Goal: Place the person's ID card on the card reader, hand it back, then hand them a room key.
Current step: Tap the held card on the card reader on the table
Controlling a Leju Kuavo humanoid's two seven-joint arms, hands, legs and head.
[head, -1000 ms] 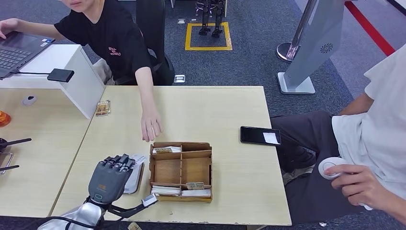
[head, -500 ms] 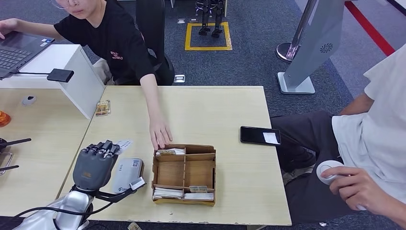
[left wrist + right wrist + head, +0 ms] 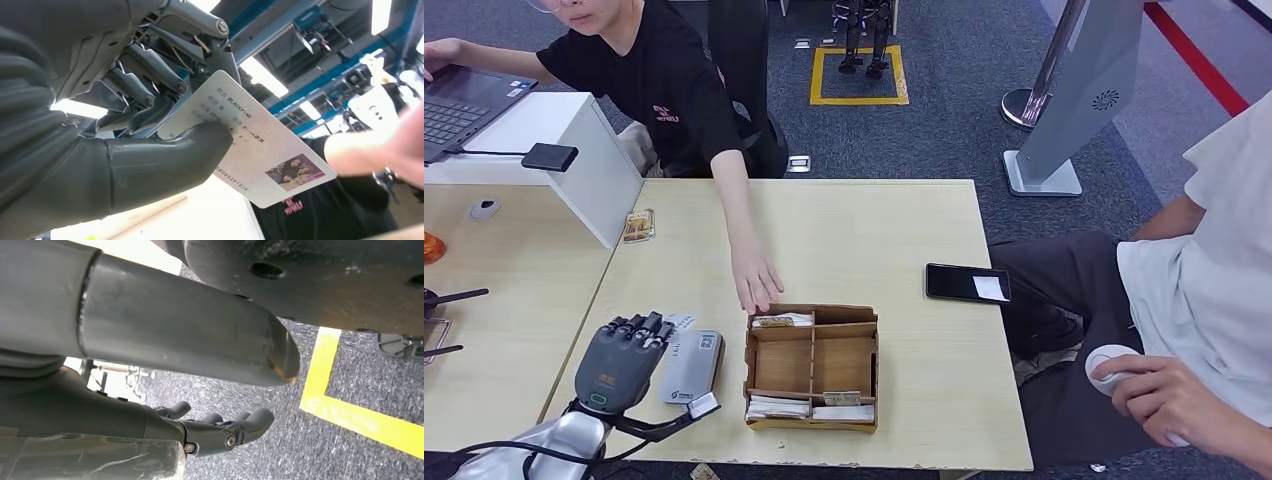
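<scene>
ID card (image 3: pixel 680 322) peeks past the fingertips of my left hand (image 3: pixel 619 360) in the head view, raised just beside the grey card reader (image 3: pixel 692 366) on the table (image 3: pixel 904 230). A person's hand (image 3: pixel 757 283) rests at the wooden organizer's (image 3: pixel 812 366) far edge; a black phone (image 3: pixel 967 283) lies well apart.

From the left wrist camera, my thumb and fingers pinch the card, and I read "BLACKPINK", "2016" and digits "08085201314" beside a small photo.

From the right wrist camera, my right hand (image 3: pixel 220 432) hangs above grey carpet with a yellow line, fingers slightly curled, holding nothing.
</scene>
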